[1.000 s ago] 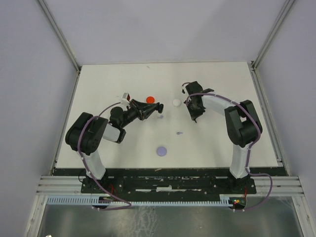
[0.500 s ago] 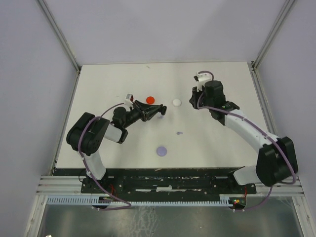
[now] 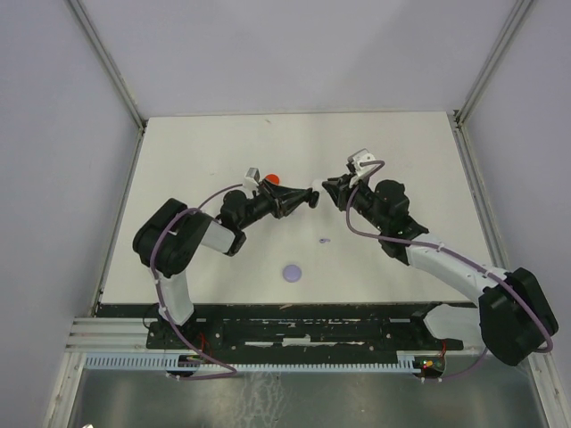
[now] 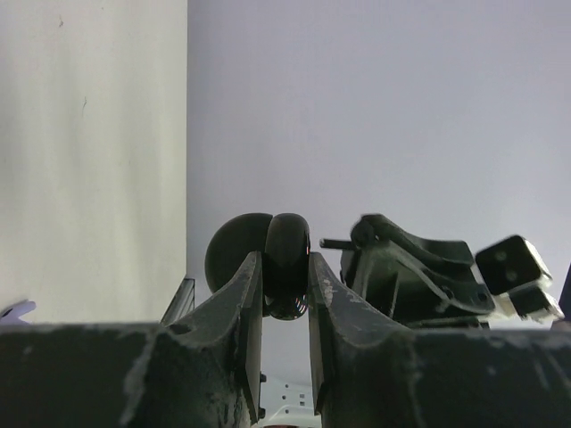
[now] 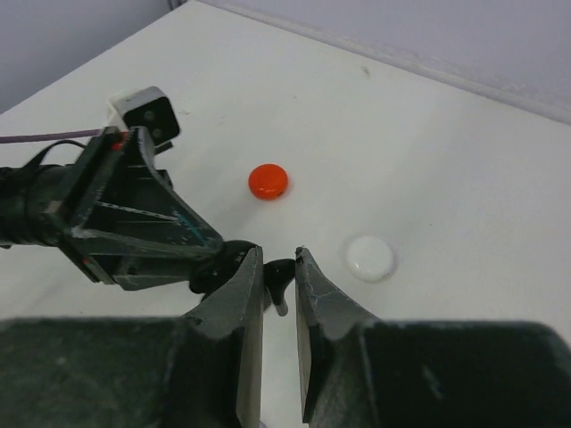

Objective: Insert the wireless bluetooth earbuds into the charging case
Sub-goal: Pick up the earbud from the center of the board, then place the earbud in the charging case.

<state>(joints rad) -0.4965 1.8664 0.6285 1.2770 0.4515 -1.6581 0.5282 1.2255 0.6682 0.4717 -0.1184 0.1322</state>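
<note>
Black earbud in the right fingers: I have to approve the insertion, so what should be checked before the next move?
1. Right gripper pinches the black earbud: ok.
2. Left gripper clamps the black charging case: ok.
3. Case brought close to the earbud: ok.
4. Case open, with a socket facing the earbud: cannot tell.
5. Earbud stem lined up with that socket: cannot tell.
6. Red disc and white disc lie clear of the gap between case and earbud: ok.
</note>
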